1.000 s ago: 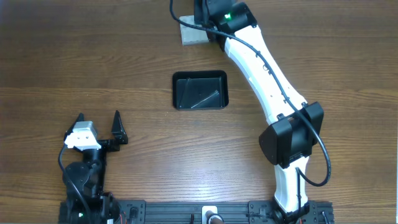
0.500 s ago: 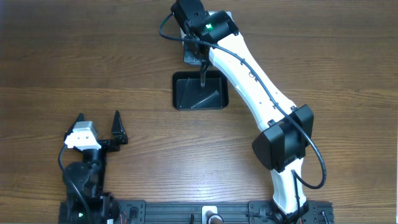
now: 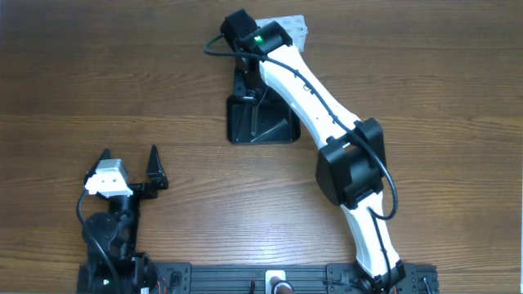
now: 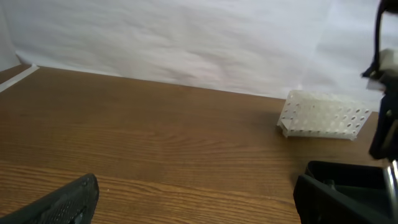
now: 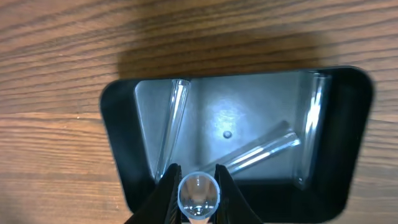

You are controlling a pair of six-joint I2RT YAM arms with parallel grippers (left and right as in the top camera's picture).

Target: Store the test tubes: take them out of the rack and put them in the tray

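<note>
Right end effector (image 5: 198,172) grips one test tube (image 5: 198,196) over tray (image 5: 115,144) holding three.

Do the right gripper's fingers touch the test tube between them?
Touching. In the right wrist view the fingers of the right gripper press the test tube from both sides, no gap.

White right arm (image 3: 306,86) with black joints (image 3: 351,167) and green light (image 3: 259,37); black left arm (image 3: 114,219).

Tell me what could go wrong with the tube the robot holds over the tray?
The tube pinched in the right gripper hangs above the tray. Dropped from there, it may hit the three tubes lying inside and crack one. It is near the tray's wall, so it might catch the rim and roll out.
</note>
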